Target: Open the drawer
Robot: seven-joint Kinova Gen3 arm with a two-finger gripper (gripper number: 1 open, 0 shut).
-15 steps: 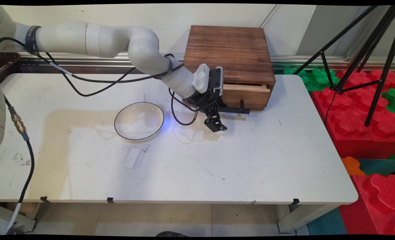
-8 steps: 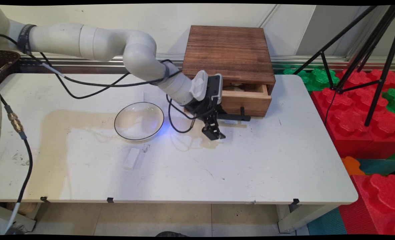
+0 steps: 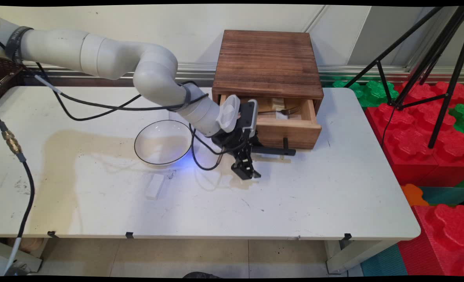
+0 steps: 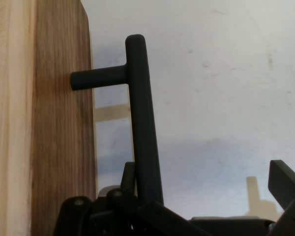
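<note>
A dark wooden box (image 3: 269, 62) stands at the table's back, its light wood drawer (image 3: 290, 133) pulled partly out. A fork (image 3: 283, 111) and a pale flat item lie inside it. The drawer's black bar handle (image 3: 275, 150) sticks out in front. My gripper (image 3: 251, 160) is at the handle's left end and stands open. In the hand view, one finger (image 4: 129, 172) sits between the drawer front (image 4: 39, 123) and the handle (image 4: 140, 113), touching the bar. The other finger (image 4: 285, 182) is well clear of the bar, so the gripper (image 4: 206, 174) hooks the handle.
A white bowl (image 3: 163, 141) with a dark rim sits left of the gripper. A small white block (image 3: 154, 185) lies in front of it on the white table (image 3: 314, 203). Black cables hang from the arm. A tripod and red and green foam blocks stand to the right.
The gripper has moved toward the table's near side, and the drawer has slid out with it. The drawer's inside and the fork now show.
</note>
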